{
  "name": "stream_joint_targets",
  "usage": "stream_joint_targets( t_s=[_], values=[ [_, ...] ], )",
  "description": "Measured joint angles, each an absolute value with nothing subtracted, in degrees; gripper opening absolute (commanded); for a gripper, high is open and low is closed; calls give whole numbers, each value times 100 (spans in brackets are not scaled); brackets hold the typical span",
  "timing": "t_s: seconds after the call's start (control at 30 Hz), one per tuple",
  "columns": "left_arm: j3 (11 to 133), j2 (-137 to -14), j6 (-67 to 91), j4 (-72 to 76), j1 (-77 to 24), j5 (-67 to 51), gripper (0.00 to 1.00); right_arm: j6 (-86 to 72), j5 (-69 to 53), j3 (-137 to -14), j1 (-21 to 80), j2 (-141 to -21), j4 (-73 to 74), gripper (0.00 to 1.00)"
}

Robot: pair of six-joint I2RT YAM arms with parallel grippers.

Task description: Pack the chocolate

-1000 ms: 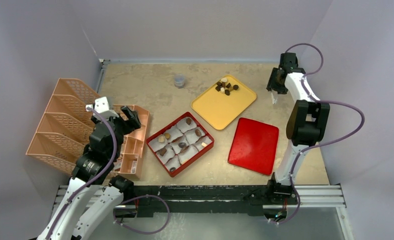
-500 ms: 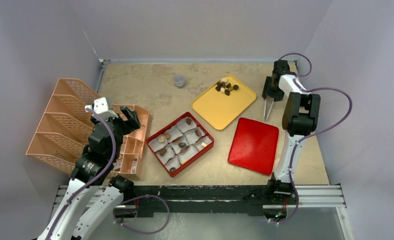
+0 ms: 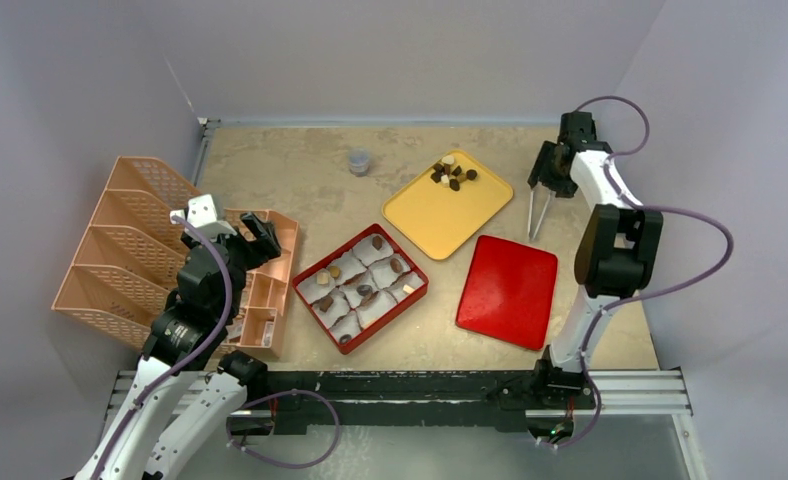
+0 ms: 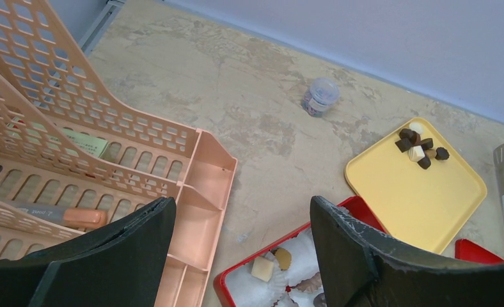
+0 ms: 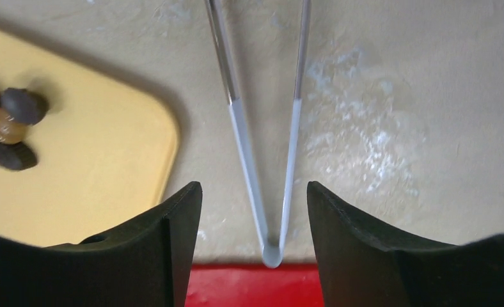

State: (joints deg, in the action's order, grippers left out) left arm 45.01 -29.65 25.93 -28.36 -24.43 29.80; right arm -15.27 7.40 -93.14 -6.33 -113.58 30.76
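The chocolate is a small pile of dark, light brown and cream chunks at the far corner of the yellow tray. More pieces sit in white paper cups in the red box. Grey tongs lie flat on the table right of the tray. My right gripper is open above them; in the right wrist view the tongs lie between the spread jaws of the gripper, untouched. My left gripper is open and empty over the peach organizer. The left wrist view shows the pile.
A red lid lies right of the box, its edge touching the tongs' joined end. A small clear jar stands at the back. Peach file racks fill the left side.
The right arm lowered the tongs from an upright hold to the table, let them go, and drew back a little. The left arm has not moved.
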Motion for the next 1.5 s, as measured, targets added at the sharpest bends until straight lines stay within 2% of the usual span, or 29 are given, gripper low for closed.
stream_joint_targets(
  t_s=[0.1, 0.17, 0.6, 1.5],
  values=[
    [4501, -2967, 2593, -2836, -2443, 2980, 76, -1861, 565, -8997, -593, -10927, 3089, 45],
    [4501, -2967, 2593, -2836, -2443, 2980, 76, -2091, 473, -8785, -521, -10726, 3098, 42],
    [4501, -2967, 2591, -2836, -2443, 2980, 76, -3218, 331, -6943, 1308, -10051, 2875, 35],
    [4501, -3002, 2593, -2836, -2443, 2980, 76, -3509, 823, -6661, 1914, -10407, 2613, 26]
  ],
)
